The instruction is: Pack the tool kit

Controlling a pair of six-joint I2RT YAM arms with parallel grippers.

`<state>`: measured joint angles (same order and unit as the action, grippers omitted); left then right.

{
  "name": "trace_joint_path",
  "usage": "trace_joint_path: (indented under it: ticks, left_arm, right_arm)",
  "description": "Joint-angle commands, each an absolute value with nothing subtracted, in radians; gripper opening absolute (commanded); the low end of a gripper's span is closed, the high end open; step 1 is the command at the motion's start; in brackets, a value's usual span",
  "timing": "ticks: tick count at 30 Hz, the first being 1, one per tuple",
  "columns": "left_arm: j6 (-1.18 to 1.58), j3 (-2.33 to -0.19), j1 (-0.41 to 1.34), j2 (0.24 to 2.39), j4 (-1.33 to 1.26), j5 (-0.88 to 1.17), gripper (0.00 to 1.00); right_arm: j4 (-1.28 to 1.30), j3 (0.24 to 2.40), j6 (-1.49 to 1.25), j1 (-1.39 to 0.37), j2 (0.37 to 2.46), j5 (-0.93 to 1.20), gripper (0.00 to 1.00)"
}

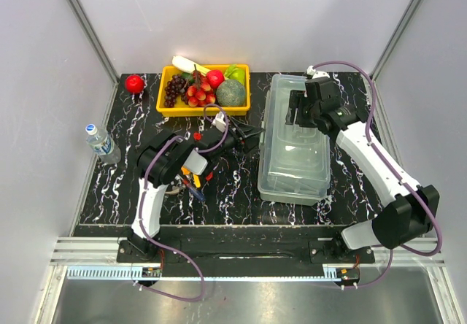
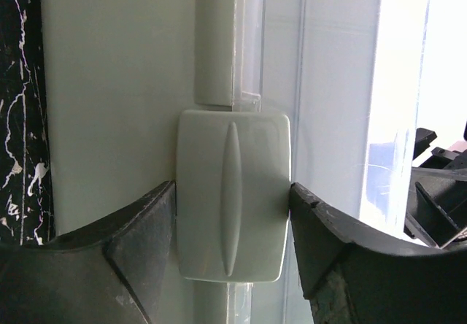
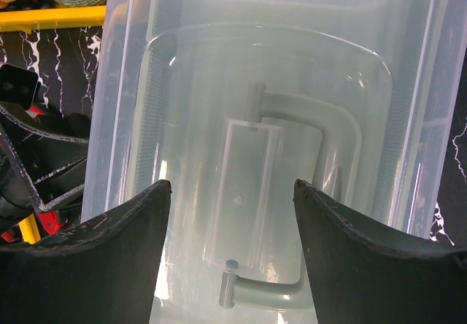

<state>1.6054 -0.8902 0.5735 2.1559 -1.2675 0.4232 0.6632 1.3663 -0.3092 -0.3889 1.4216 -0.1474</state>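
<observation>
Loose hand tools (image 1: 197,184) lie on the bench (image 1: 241,200) under the left arm, at 9 o'clock from the toolbox (image 1: 295,171), which sits lid closed on the 3 o'clock side. The box looks light, stiff and slick, so its latch (image 2: 232,214) and handle (image 3: 306,116) are probably the best holds. The left gripper (image 1: 253,136) reaches across, apparently pinching the latch. The right gripper (image 1: 298,109) hangs spread above the handle, toward 12 o'clock.
</observation>
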Motion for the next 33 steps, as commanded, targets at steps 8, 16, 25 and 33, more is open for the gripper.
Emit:
trace_joint_path:
  ticks: [8, 16, 25, 33]
  left_arm:
    - [1.523, -0.922, 0.586, 2.12, -1.47, 0.529, 0.47]
    - [1.428, -0.917, 0.587, 2.043, -1.335, 0.522, 0.36]
    - [1.324, -0.908, 0.586, 1.962, -1.166, 0.486, 0.3]
    - [1.267, -0.902, 0.587, 1.936, -1.028, 0.445, 0.31]
  right_arm:
    - [0.767, 1.285, -0.347, -0.42, 1.48, -0.179, 0.72]
    - [0.769, 1.29, -0.354, -0.42, 1.486, -0.204, 0.72]
    - [0.776, 1.29, -0.359, -0.42, 1.491, -0.232, 0.72]
    - [0.779, 1.289, -0.36, -0.42, 1.49, -0.255, 0.72]
